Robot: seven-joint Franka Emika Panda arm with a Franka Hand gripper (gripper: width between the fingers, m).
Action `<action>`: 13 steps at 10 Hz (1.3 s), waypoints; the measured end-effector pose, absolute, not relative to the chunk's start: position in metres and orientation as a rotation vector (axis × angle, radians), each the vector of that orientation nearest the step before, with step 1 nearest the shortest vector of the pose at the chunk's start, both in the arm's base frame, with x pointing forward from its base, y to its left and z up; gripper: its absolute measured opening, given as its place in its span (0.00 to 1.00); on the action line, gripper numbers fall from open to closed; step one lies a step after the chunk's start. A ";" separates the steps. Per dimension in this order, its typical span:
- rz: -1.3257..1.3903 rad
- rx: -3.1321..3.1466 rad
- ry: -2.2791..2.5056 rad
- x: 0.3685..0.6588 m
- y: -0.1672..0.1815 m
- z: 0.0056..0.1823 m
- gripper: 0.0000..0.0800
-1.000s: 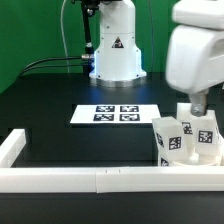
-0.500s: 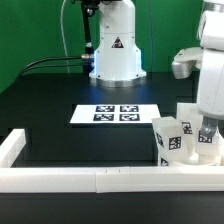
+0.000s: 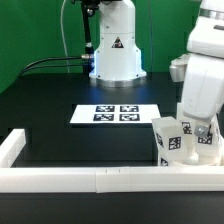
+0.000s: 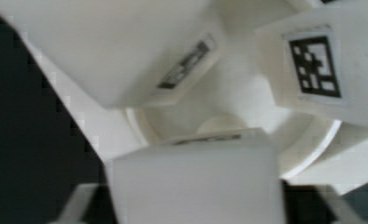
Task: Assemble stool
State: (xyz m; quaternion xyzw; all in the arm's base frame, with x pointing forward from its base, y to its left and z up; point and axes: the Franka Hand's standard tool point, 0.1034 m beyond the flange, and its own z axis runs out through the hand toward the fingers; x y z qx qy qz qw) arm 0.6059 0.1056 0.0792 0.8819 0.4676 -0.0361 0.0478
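The white stool parts stand in the corner of the rail at the exterior view's right. Tagged chunky legs (image 3: 171, 141) stand upright there, with my gripper (image 3: 204, 129) lowered among them and mostly hidden by my arm. In the wrist view, tagged legs (image 4: 314, 60) lean over the round rimmed seat disc (image 4: 181, 118). One leg (image 4: 190, 175) sits between my fingers. A dark finger pad shows on each side of it, as my gripper (image 4: 190, 208) closes on it.
The marker board (image 3: 118, 114) lies flat mid-table. The long white border rail (image 3: 100, 180) runs along the front and turns back at the exterior view's left (image 3: 10, 148). The arm's base (image 3: 115, 55) stands at the back with cables to its left.
My arm has come down from above the legs and shifted toward the exterior view's left, now covering the rear leg. The front legs have not moved.
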 end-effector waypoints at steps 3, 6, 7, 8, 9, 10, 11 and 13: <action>-0.068 2.892 0.922 0.607 0.108 0.082 0.42; -0.027 3.098 0.222 0.608 0.103 0.082 0.42; -0.026 3.104 0.096 0.607 0.104 0.081 0.42; -0.025 3.105 0.004 0.607 0.104 0.081 0.42; -0.024 3.104 -0.083 0.607 0.104 0.081 0.42; -0.023 3.093 -0.258 0.607 0.104 0.080 0.42; -0.030 3.062 -0.558 0.605 0.106 0.077 0.42; -0.023 2.927 -1.160 0.607 0.108 0.073 0.42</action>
